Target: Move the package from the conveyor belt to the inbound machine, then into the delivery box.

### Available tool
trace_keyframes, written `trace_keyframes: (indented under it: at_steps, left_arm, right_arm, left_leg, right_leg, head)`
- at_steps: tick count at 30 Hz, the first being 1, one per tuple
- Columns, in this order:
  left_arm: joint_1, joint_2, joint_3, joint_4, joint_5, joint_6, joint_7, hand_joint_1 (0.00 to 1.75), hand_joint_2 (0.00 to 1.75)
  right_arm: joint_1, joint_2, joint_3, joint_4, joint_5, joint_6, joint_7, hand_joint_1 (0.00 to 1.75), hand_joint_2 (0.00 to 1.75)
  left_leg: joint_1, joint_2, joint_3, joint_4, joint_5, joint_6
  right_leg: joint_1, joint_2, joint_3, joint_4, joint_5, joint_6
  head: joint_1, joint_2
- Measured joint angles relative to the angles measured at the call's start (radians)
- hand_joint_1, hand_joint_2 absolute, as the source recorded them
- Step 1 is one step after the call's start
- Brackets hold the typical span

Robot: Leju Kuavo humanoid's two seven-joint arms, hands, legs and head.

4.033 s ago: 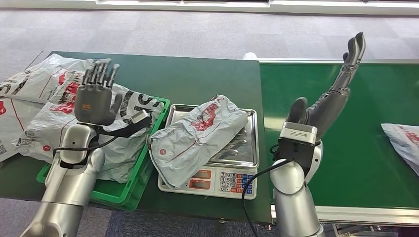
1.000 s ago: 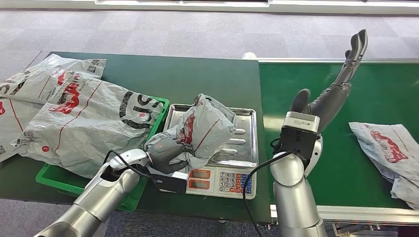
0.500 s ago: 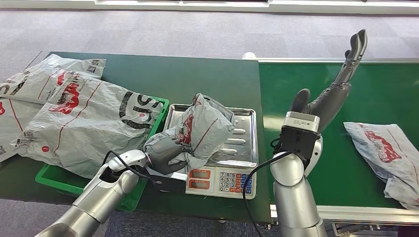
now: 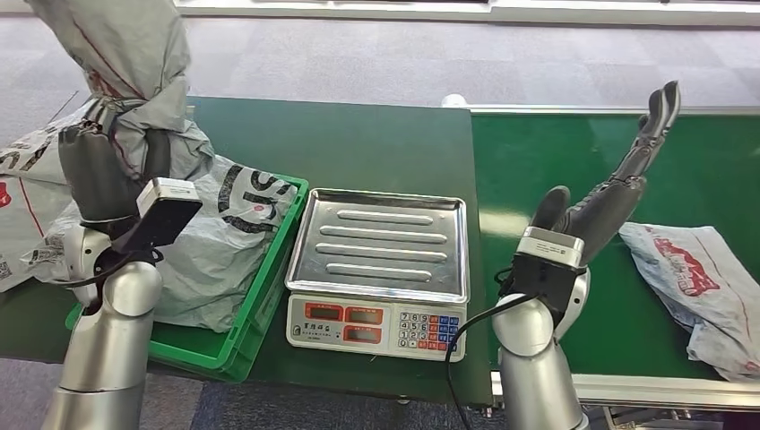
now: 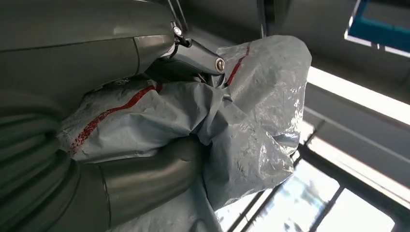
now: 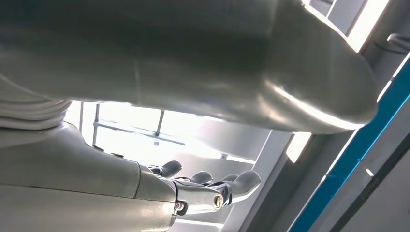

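Left robot hand (image 4: 100, 175), raised above the left end of the table (image 4: 358, 143), with its fingers wrapped around a grey package (image 4: 125, 54) marked with red lines. The package is bunched where the fingers clasp it and rises from the grip to the top edge of the head view (its upper part is cut off there). In the left wrist view the same package (image 5: 241, 121) is pinched between the thick grey thumb and the darker fingers (image 5: 193, 53), its plastic skin creased around them.

Below the raised hand, a green box (image 4: 251, 296) sits at the table's front left corner, partly covered by a large grey bag (image 4: 224, 233) with black lettering. Further grey bags (image 4: 36, 157) lie along the left edge of the table.

A scale (image 4: 381, 269) stands near the table's front edge, just right of the green box; its ribbed steel tray carries nothing, and its keypad faces the front.

Right robot hand (image 4: 605, 193), held up over the green conveyor belt (image 4: 699, 161) with its fingers straight and spread, gripping nothing. A second grey package (image 4: 708, 287), printed in red, lies flat on the belt towards its right end, apart from the right hand.
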Motion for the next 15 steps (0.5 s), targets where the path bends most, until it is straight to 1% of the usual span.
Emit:
trace_keyframes:
  at_steps: [2, 4, 9, 10, 12, 13, 14, 15]
  left_arm:
    - [0.000, -0.006, 0.030, -0.003, -0.049, 0.046, 0.014, 1.75, 1.75]
    - [0.000, -0.011, 0.055, -0.001, -0.055, 0.075, 0.019, 1.75, 1.75]
    - [0.000, -0.023, 0.100, 0.001, -0.051, 0.095, 0.018, 1.75, 1.75]
    - [0.000, -0.024, 0.105, 0.000, -0.065, 0.096, 0.024, 1.64, 1.75]
    - [-0.001, -0.025, 0.110, 0.002, -0.157, 0.096, 0.059, 0.77, 1.75]
    - [-0.002, -0.025, 0.111, 0.006, -0.240, 0.089, 0.087, 0.34, 1.31]
    - [-0.006, -0.024, 0.110, 0.016, -0.344, 0.068, 0.122, 0.00, 0.87]
    - [-0.007, -0.024, 0.109, 0.020, -0.400, 0.057, 0.140, 0.00, 0.58]
  right_arm:
    - [0.000, 0.000, 0.000, 0.000, -0.002, 0.001, 0.001, 0.00, 0.00]
    - [-0.001, 0.001, 0.000, 0.000, -0.003, 0.003, 0.003, 0.00, 0.00]
    - [-0.004, 0.002, 0.000, 0.000, -0.005, 0.005, 0.003, 0.00, 0.00]
    - [-0.006, 0.002, 0.000, 0.000, -0.006, 0.006, 0.004, 0.00, 0.00]
    - [-0.011, 0.002, 0.000, 0.001, -0.008, 0.010, 0.004, 0.00, 0.00]
    - [-0.014, 0.002, 0.000, 0.001, -0.008, 0.013, 0.005, 0.00, 0.00]
    - [-0.017, 0.002, 0.000, 0.001, -0.009, 0.018, 0.006, 0.00, 0.00]
    - [-0.019, 0.002, 0.000, 0.001, -0.009, 0.021, 0.007, 0.00, 0.00]
  left_leg:
    - [0.000, -0.001, 0.000, 0.000, 0.000, 0.000]
    - [0.000, -0.001, 0.000, 0.000, 0.000, 0.000]
    - [0.000, -0.001, 0.000, 0.000, 0.000, 0.000]
    - [0.000, -0.001, 0.000, 0.000, 0.000, 0.000]
    - [0.000, -0.001, 0.000, 0.000, 0.000, 0.000]
    - [0.000, -0.001, 0.000, 0.000, 0.000, 0.000]
    - [0.000, -0.001, 0.000, 0.000, 0.000, 0.000]
    - [0.000, -0.001, 0.000, 0.000, 0.000, 0.000]
  right_leg:
    - [0.000, -0.001, 0.001, 0.000, 0.000, 0.000]
    - [0.000, 0.000, 0.001, 0.000, 0.000, 0.000]
    - [-0.001, 0.000, 0.001, 0.000, 0.001, 0.000]
    - [-0.001, 0.000, 0.001, 0.000, 0.001, 0.000]
    - [0.000, 0.000, 0.000, 0.000, 0.001, 0.000]
    - [0.000, 0.000, 0.000, 0.000, 0.001, 0.000]
    - [0.000, 0.000, 0.000, 0.000, 0.000, 0.000]
    - [0.000, 0.000, 0.000, 0.000, 0.000, 0.000]
  head:
    - [0.000, 0.000]
    - [0.000, 0.000]
    - [0.000, 0.000]
    - [0.000, 0.000]
    - [0.000, 0.000]
    - [0.000, 0.000]
    - [0.000, 0.000]
    - [0.000, 0.000]
